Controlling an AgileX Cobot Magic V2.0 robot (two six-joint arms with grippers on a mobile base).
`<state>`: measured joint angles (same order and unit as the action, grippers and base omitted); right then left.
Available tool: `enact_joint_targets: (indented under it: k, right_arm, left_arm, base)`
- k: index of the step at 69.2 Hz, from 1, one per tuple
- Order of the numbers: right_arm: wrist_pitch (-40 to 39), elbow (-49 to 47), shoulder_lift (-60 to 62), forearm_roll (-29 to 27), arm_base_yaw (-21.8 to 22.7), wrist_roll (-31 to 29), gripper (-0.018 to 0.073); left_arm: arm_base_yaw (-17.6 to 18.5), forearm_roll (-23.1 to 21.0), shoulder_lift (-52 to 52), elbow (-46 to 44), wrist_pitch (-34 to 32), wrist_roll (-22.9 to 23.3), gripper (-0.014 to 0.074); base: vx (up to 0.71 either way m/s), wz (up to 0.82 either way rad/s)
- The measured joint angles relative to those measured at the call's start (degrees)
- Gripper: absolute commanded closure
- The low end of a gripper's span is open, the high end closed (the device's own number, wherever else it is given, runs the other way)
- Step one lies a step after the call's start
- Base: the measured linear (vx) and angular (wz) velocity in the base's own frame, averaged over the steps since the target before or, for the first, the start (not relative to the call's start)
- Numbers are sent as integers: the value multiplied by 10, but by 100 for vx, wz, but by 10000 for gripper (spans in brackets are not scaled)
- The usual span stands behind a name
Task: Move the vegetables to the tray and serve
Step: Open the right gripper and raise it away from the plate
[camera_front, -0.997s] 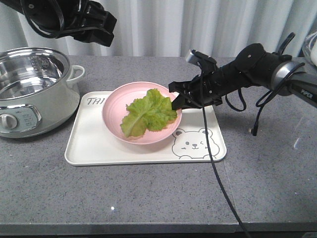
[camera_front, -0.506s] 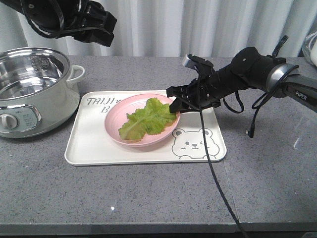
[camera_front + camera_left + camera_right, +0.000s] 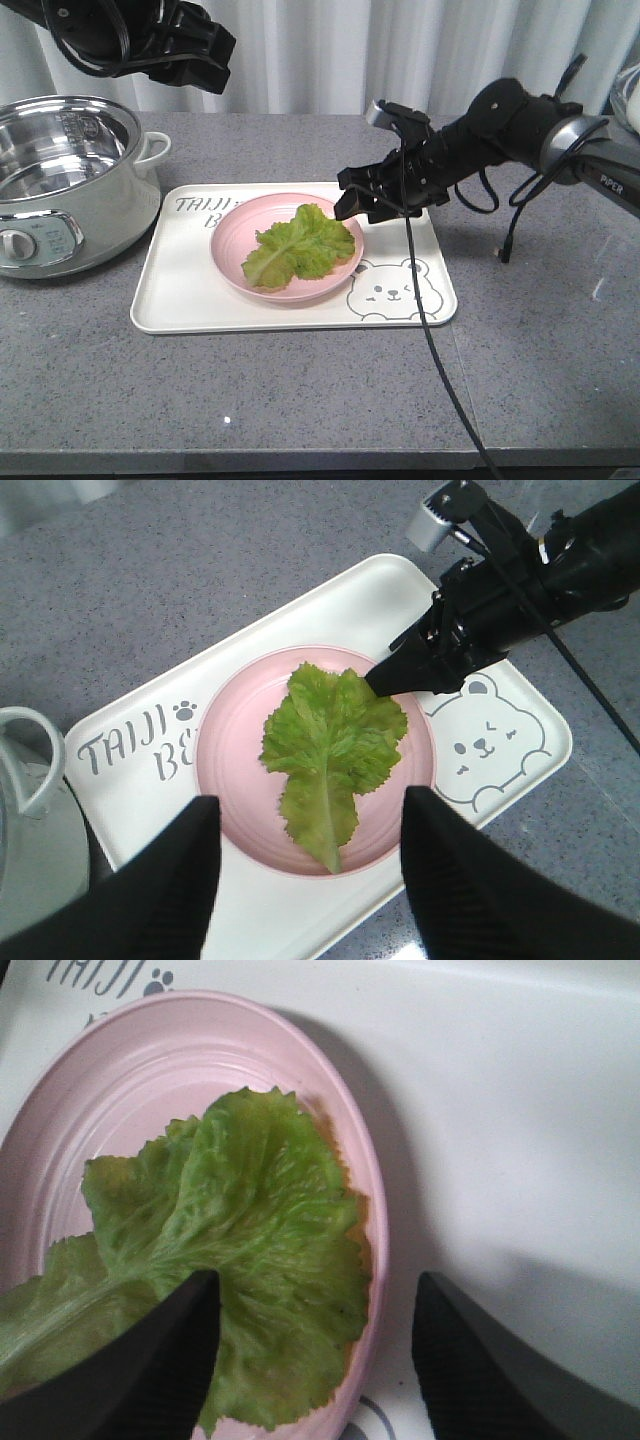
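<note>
Right wrist view: spread right fingers (image 3: 130,1360) straddle one edge of the vegetables (image 3: 230,1230).

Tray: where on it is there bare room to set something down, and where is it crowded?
Bare: the tray's front strip below the plate, and its left end toward the pot. Crowded: the plate's right rim, where the right gripper hangs open beside the lettuce.

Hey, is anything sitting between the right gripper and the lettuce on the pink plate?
Nothing visible does. The open right gripper hovers at the rim of the pink plate, close beside the lettuce, which lies uncovered in the plate.
</note>
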<state>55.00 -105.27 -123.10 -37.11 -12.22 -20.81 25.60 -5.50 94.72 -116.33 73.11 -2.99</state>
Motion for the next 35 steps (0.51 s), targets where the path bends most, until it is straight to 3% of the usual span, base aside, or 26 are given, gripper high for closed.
enact_joint_targets:
  k: [15, 35]
  right_arm:
    - [105, -118, 1, 89, 0, 63, 146]
    - [166, -216, 68, 207, 0, 131, 180]
  left_arm:
    - [0, 7, 0, 0, 0, 0, 199]
    - [0, 83, -16, 0, 0, 30, 199]
  base:
    - [0, 0]
    - [0, 0]
